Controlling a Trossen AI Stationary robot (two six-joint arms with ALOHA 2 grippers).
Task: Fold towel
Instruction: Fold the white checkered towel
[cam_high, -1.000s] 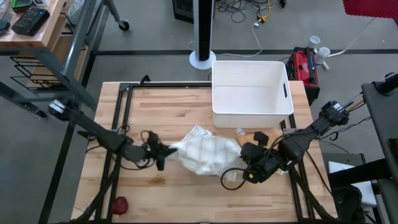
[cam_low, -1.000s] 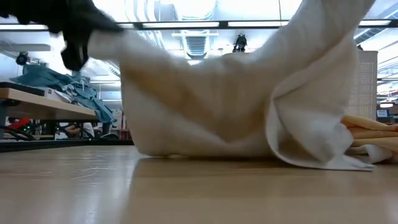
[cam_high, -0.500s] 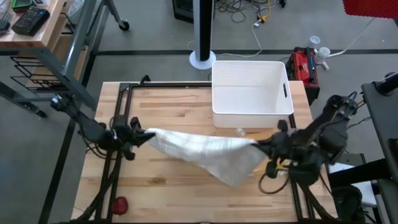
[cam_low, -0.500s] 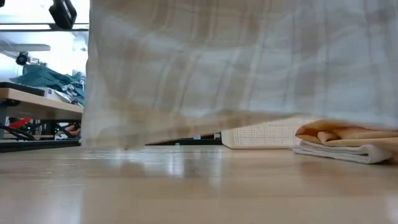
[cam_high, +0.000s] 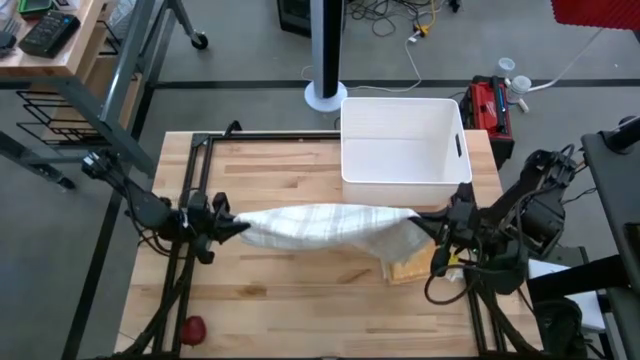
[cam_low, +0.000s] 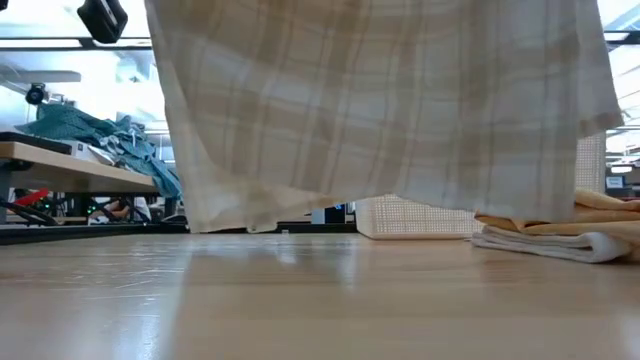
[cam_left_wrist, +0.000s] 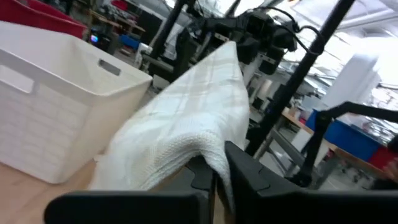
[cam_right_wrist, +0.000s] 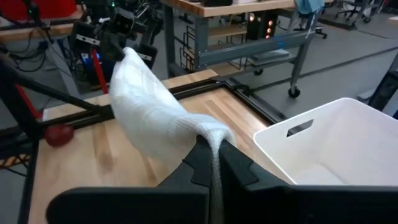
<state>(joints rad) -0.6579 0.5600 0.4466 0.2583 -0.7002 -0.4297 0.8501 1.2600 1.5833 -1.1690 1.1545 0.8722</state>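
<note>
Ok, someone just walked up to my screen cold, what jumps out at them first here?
The white plaid towel stretched in mid-air across the table's middle, pinched at one end by the left end effector and at the other by the right end effector, its lower edge hanging clear of the wood. Next, the big empty white bin at the table's far edge, then the folded yellow and white cloths lying under the towel's right end.

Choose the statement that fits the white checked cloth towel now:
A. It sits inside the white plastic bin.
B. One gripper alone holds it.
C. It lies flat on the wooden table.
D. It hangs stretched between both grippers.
D: the white checked cloth towel spans from the left gripper to the right gripper, each shut on an end.
</note>
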